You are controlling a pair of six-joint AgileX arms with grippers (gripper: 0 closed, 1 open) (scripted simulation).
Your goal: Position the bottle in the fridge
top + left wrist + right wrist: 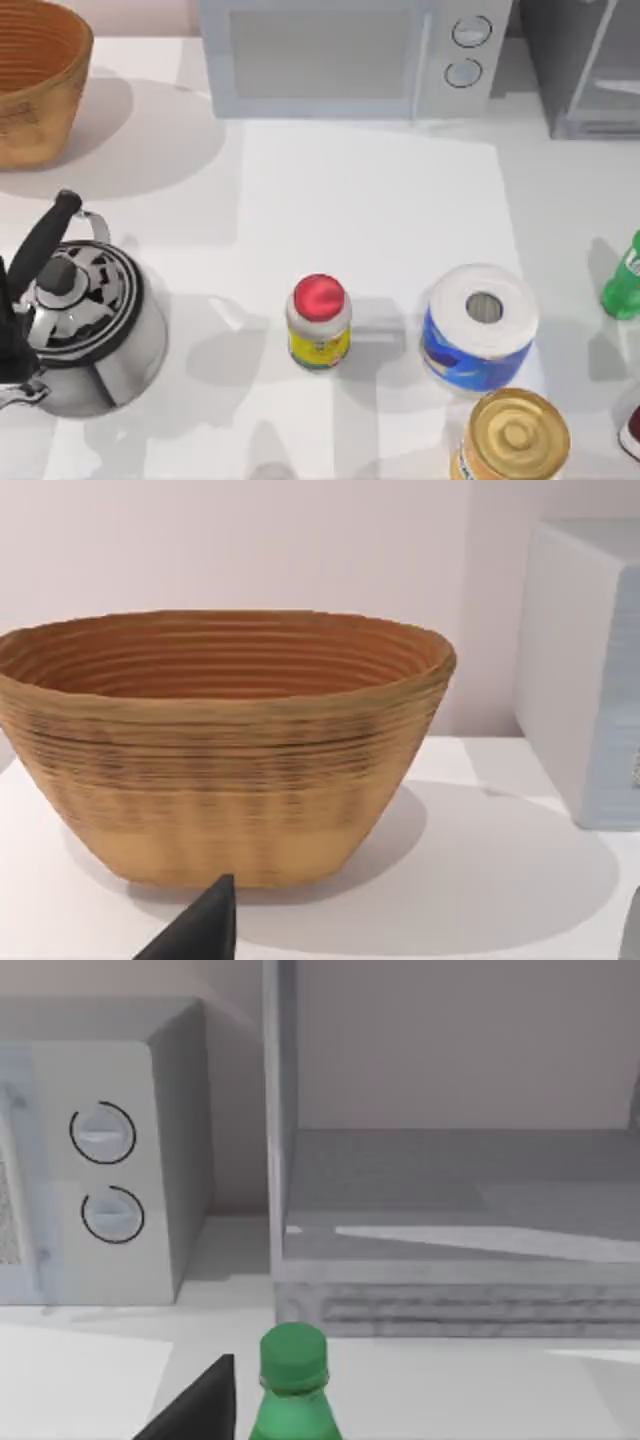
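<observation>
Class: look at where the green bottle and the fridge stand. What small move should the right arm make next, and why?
Probably ease the right gripper forward around the bottle and close on it. The bottle stands upright on the table at the right edge, in front of the fridge, not yet gripped; the wrist view shows its cap just ahead.

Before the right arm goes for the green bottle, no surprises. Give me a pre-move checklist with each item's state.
1. Bottle upright at the table's right edge: ok.
2. Cap on bottle: ok.
3. Fridge looks open, inner floor bare: ok.
4. Path from bottle to fridge free of the microwave: ok.
5. Right gripper close to the bottle, one finger beside it; jaws open enough: cannot tell.
6. Left gripper away, facing the basket: ok.
</observation>
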